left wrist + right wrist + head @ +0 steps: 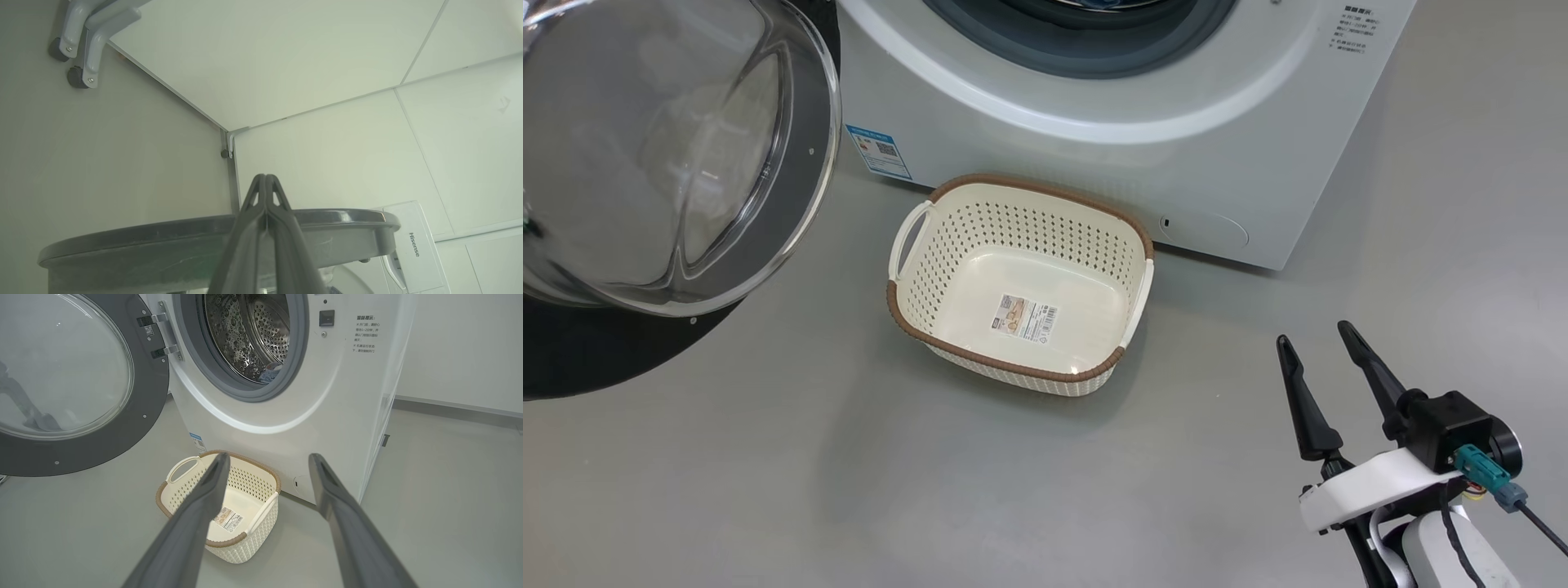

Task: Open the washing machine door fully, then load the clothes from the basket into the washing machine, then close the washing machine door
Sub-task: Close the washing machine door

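Washing machine door [73, 367] open wide, black rim w/ glass bowl; left gripper [265, 178] together, right gripper [268, 457] spread.

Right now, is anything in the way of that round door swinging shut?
Nothing visible blocks it. The empty basket sits on the floor, seemingly below the door's sweep; the open right claw hovers aside.

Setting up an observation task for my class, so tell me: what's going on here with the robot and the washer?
A two-armed robot is working at the washing machine door. The washing machine door stands open, and the basket on the floor before the washing machine is empty; light blue clothes show in the drum. The left gripper is shut by the door's rim, contact unclear. The right gripper is open, holding nothing, right of the basket. The door is not yet closed.
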You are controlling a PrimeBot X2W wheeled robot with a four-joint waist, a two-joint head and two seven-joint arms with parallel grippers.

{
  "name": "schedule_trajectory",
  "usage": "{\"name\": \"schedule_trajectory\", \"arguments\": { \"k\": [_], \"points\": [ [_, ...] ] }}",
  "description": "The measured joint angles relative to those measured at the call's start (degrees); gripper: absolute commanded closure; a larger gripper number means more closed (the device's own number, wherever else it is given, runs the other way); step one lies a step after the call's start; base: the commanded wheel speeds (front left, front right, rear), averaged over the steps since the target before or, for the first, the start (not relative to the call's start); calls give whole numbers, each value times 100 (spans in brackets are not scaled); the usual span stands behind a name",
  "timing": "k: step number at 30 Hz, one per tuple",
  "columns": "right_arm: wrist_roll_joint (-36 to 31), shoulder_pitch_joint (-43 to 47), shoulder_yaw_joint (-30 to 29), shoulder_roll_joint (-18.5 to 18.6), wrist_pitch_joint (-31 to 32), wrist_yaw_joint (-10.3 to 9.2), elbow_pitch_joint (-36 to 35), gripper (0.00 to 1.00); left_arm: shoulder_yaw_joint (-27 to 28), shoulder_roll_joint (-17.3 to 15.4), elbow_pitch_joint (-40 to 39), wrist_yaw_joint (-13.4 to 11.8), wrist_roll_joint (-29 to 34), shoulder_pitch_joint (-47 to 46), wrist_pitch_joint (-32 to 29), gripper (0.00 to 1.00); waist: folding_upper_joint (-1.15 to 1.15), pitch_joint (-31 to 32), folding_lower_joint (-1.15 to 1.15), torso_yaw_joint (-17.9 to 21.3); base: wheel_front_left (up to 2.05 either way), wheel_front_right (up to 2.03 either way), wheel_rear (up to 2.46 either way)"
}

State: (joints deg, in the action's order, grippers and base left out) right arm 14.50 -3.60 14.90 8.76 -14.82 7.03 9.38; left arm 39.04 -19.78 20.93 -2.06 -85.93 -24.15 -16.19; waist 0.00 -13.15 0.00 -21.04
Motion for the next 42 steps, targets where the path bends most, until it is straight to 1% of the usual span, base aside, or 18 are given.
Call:
{"name": "schedule_trajectory", "arguments": {
  "k": [4, 6, 21, 26, 31, 33, 42],
  "points": [
    [0, -91, -29, 32, 0, -1, -26, 0, -12, -49, 107, -9, 0, -87, -23, 100, 0, -122, 0, 40, 0, 0, 0],
    [0, -94, -44, 38, 0, 0, -38, 0, -10, -81, 182, -67, 2, -116, -12, 100, 0, -173, 0, 52, 0, 0, 0],
    [2, -208, -22, 91, 0, -1, -74, 0, -42, -101, 568, -69, 73, -236, 64, 100, 0, -425, 0, 97, 0, 0, 0],
    [8, -209, -70, 175, 0, -1, -74, 0, -76, -99, 655, -63, 79, -336, 121, 100, 0, -478, 0, 111, 0, 0, 0],
    [11, -210, -82, 183, 0, 0, -74, 0, -99, -99, 742, -41, 121, -377, 143, 100, 0, -494, 0, 109, 0, 0, 0],
    [12, -210, -86, 183, 0, -1, -74, 0, -116, -99, 778, 10, 120, -380, 140, 100, 0, -496, 0, 104, 0, 0, 0],
    [105, -211, -111, 180, 0, -1, -68, 0, -252, -104, 842, 152, 18, -381, -248, 100, 0, -481, 0, 11, 0, 0, 0]
  ]
}}
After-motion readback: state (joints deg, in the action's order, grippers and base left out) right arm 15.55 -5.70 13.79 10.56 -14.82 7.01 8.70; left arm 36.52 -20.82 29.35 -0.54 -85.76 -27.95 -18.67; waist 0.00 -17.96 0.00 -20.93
